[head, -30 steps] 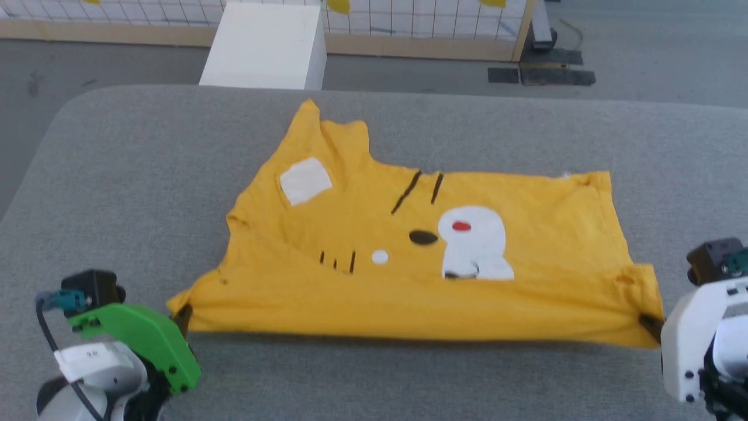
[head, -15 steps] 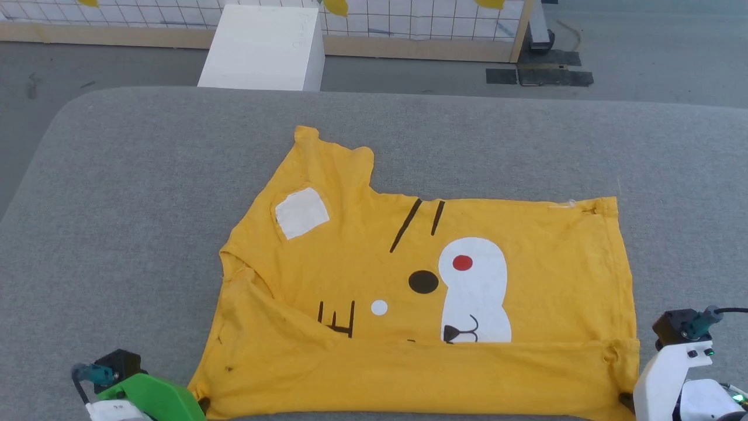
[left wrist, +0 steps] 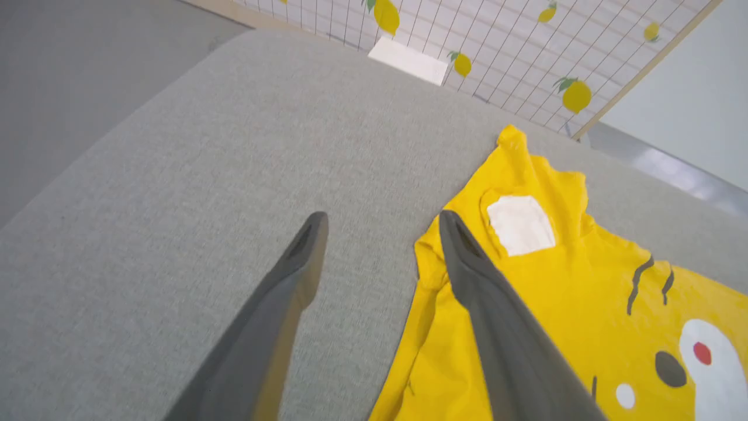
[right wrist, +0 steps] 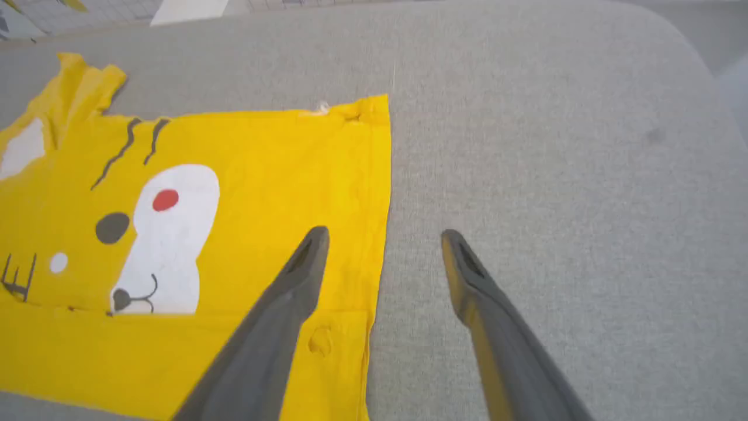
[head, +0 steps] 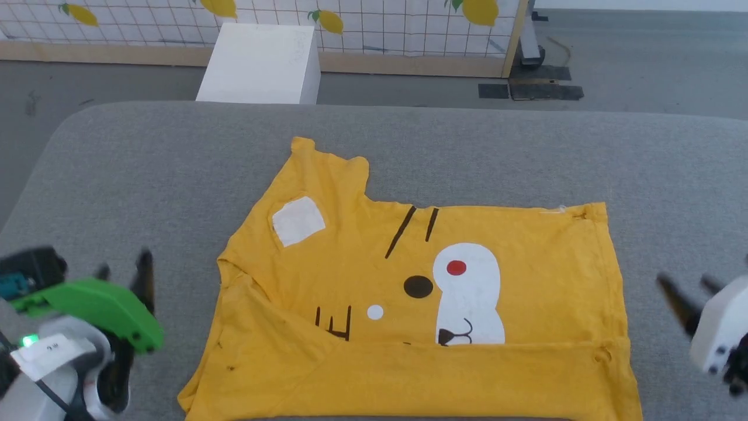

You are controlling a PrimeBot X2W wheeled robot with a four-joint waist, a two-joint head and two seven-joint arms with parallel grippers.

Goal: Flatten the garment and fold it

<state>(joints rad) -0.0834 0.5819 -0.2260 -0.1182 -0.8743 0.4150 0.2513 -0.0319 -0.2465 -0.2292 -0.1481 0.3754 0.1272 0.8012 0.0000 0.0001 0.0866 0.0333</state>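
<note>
The yellow T-shirt (head: 526,251) lies on the counter (head: 146,175) between left fingers (left wrist: 467,263) and right fingers (right wrist: 298,275), both spread wide, empty.

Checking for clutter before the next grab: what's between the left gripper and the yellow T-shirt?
Only bare grey table cover, seen in the head view: the open left gripper hangs beside the T-shirt, apart from its edge.

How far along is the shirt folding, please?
Done: shirt lies spread on the table, near edge folded over the print. In hand: nothing; left gripper and right gripper are open, beside it. Left: smooth the wrinkled left edge, then the remaining folds.
</note>
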